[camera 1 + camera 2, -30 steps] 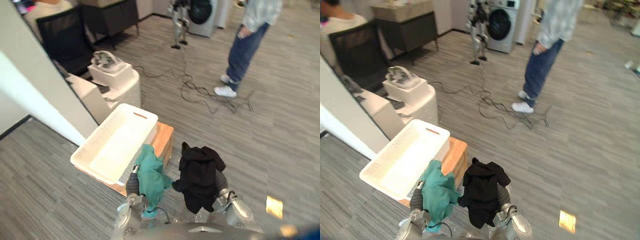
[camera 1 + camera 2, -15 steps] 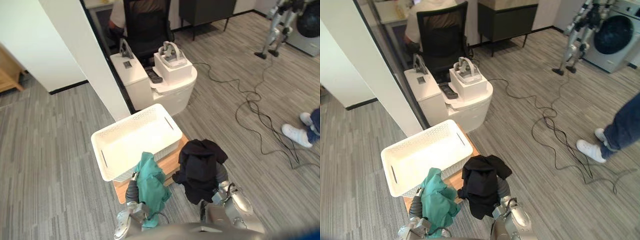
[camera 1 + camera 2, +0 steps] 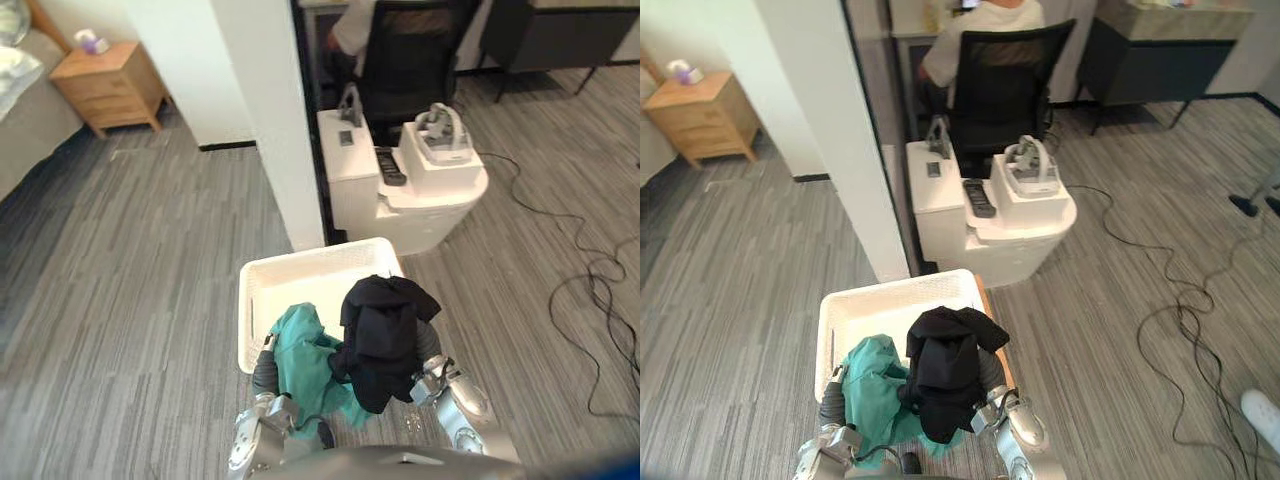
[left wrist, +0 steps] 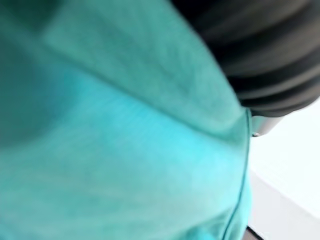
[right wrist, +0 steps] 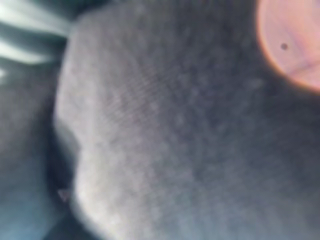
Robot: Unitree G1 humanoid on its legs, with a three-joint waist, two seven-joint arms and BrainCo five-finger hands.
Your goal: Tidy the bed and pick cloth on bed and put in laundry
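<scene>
Left robot hand (image 3: 265, 372) raised before the body, draped in a teal cloth (image 3: 305, 360), right robot hand (image 3: 431, 343) just beside it, lifted higher under a black cloth (image 3: 383, 320), both cloths at the near edge of a white basket (image 3: 300, 275), each hand's grip hidden by cloth, cannot tell

teal cloth (image 3: 305, 365), plain, with a stitched hem of the same teal. black cloth (image 3: 382, 335), plain and matte. laundry basket (image 3: 290, 295) white, its walls dotted with a fine pattern of small holes. floor (image 3: 140, 300) grey, in narrow streaked planks of lighter and darker grey. pillar (image 3: 270, 120) white with a black edge. rounded unit (image 3: 440, 205) white, a black remote (image 3: 390, 166) on it. office chair (image 3: 410, 60) black. nightstand (image 3: 105, 85) light honey wood, a pale lilac thing (image 3: 92, 42) on top. cabinet (image 3: 560, 30) dark charcoal. person's shirt (image 3: 990, 20) white.
</scene>
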